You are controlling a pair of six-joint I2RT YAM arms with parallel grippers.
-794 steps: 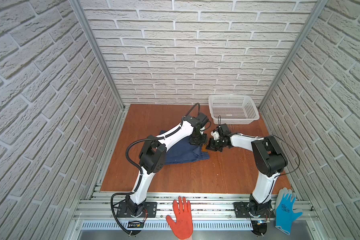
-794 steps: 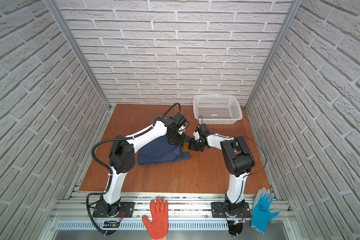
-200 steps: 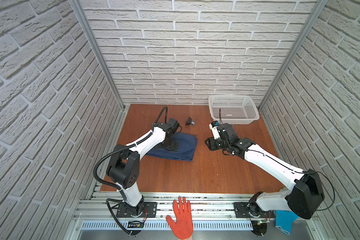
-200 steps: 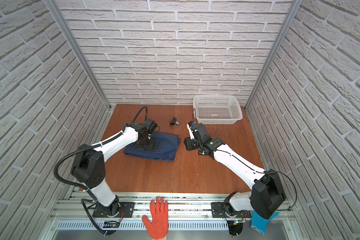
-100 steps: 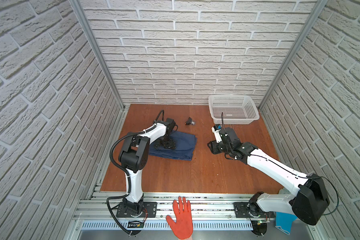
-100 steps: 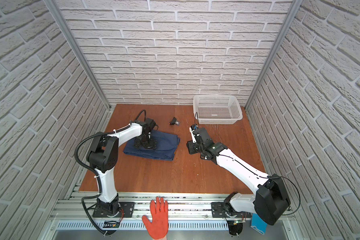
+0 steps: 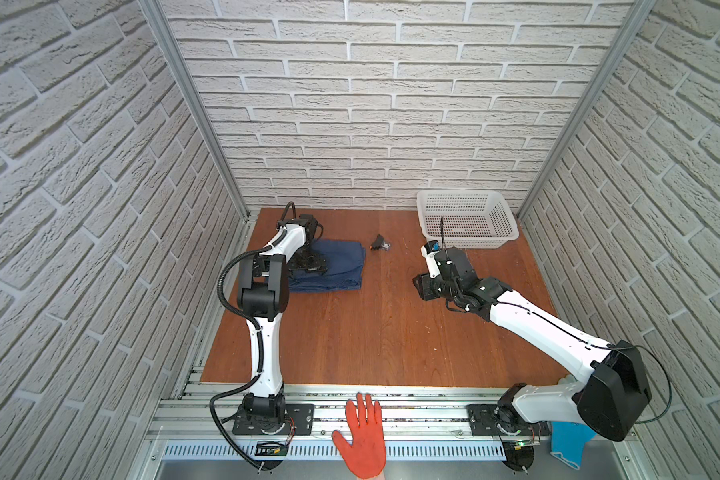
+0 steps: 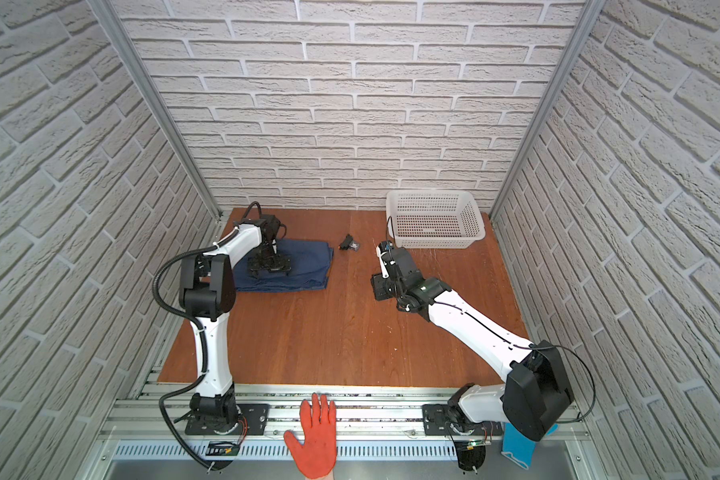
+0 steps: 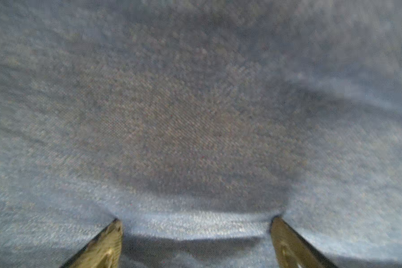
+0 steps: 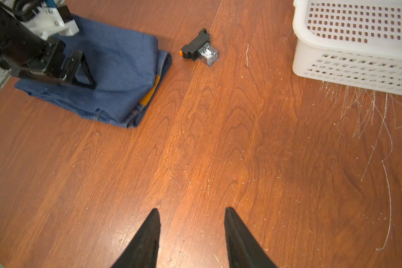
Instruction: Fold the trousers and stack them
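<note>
Denim trousers [image 7: 344, 266] lie folded at the far left of the tabletop [image 7: 391, 332]. Left end effector [image 7: 308, 268]: spread fully wide, fingertips [image 9: 109, 241] resting on the top fold, nothing clamped. Right end effector [image 10: 192, 222]: partly open, empty, above bare wood, well apart from the trousers.

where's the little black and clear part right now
In both top views the black-and-clear part lies on the table toward the back, just right of the folded trousers, left of the white basket.
</note>
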